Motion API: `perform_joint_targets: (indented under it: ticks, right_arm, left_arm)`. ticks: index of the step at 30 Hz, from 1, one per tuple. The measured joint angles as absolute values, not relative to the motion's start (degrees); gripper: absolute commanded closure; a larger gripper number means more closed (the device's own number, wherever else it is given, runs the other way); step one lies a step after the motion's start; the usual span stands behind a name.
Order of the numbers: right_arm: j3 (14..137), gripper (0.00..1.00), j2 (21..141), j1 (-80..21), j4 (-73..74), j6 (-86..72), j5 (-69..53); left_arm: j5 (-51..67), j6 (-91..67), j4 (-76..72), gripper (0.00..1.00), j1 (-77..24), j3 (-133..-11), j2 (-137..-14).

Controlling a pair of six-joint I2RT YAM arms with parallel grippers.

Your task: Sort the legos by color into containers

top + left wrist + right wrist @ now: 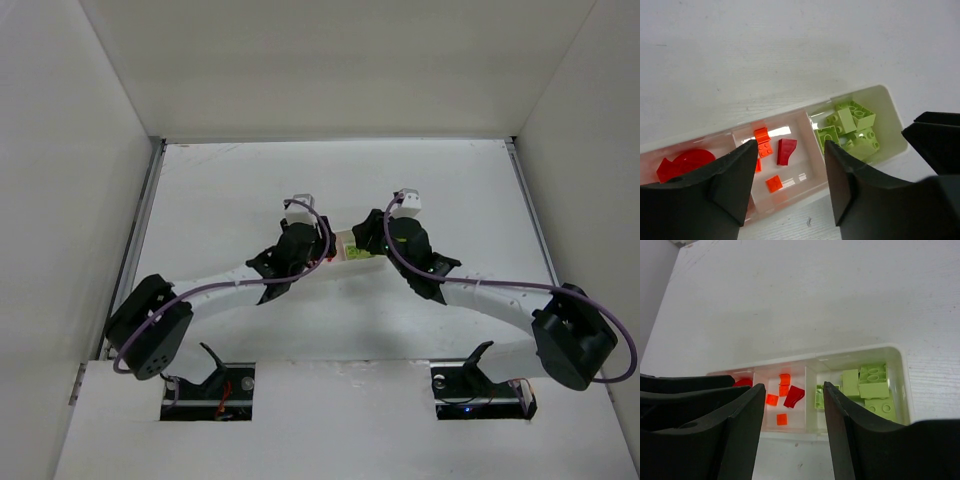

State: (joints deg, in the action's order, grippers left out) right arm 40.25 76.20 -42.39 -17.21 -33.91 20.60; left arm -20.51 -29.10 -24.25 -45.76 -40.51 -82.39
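The long white tray (351,253) lies between my two grippers. In the left wrist view its left compartment (660,146) holds red round pieces (687,161). The middle one holds several orange pieces (763,142) and a dark red wedge (786,151). The right one holds yellow-green bricks (855,127). The right wrist view shows the same: red (743,382), orange (784,385), the dark red wedge (794,396) and green bricks (873,382). My left gripper (791,161) is open and empty above the tray's middle compartment. My right gripper (793,392) is open and empty over the right compartment.
White walls enclose the table on the left, back and right (330,60). The right gripper's dark fingers (935,142) show at the right of the left wrist view. The left gripper (685,390) shows at the left of the right wrist view. Both arms crowd the tray.
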Motion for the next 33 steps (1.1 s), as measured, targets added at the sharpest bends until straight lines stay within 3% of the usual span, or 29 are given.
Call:
perform_joint_targets:
  ticks: [1, 2, 10, 18, 20, 25, 33]
  right_arm:
    - [40.2, 0.45, 76.2, -42.4, -17.2, -34.0, 20.6]
    - [40.2, 0.45, 76.2, -42.4, -17.2, -34.0, 20.6]
    - [40.1, 0.48, 76.2, -42.4, -17.3, -33.9, 22.1]
    - [34.0, 0.73, 69.3, -38.6, -18.1, -34.6, 31.3]
    - [32.8, 0.68, 67.3, -35.9, -18.1, -35.8, 34.1]
    - [29.8, 0.38, 66.0, -28.8, -18.4, -40.1, 38.2]
    - [29.1, 0.25, 70.6, -26.7, -18.1, -43.2, 38.5]
  left_arm:
    - [-20.5, -28.9, -24.3, 0.38, -45.8, -40.2, -81.6]
    - [-20.6, -28.8, -24.4, 0.00, -45.8, -39.6, -80.2]
    - [-24.3, -28.8, -22.6, 0.00, -40.2, -28.3, -61.2]
    - [-25.6, -32.5, -13.8, 0.00, -24.1, -17.9, -46.4]
    - [-25.3, -33.6, -12.9, 0.00, -19.7, -16.6, -45.3]
    - [-24.0, -36.9, -13.3, 0.00, -15.5, -14.5, -48.6]
    - [-22.4, -37.4, -16.3, 0.00, -17.9, -13.2, -52.9]
